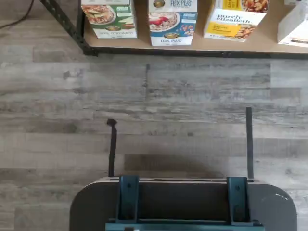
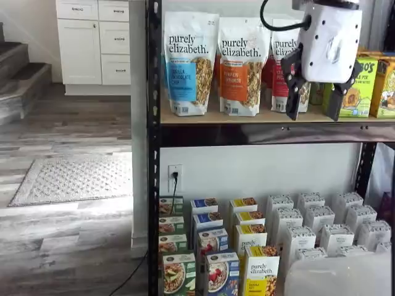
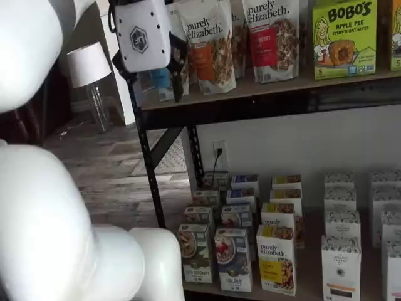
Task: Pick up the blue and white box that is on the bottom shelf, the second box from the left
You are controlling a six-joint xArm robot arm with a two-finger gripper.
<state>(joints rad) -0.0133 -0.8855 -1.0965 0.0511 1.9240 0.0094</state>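
A: Where was the blue box?

B: The blue box (image 1: 172, 21) stood at the front of the bottom shelf (image 1: 192, 48), between a green carton (image 1: 109, 19) and a yellow carton (image 1: 234, 19). Both shelf views showed it upright and sealed.

A: And the shelf above?

B: Granola bags (image 2: 188, 61) stood in a row on the tan board (image 2: 247, 117).

A: The gripper?

B: The gripper (image 2: 316, 102) hung high, level with the bags, fingers (image 2: 295, 92) spread apart, holding nothing and touching no box.
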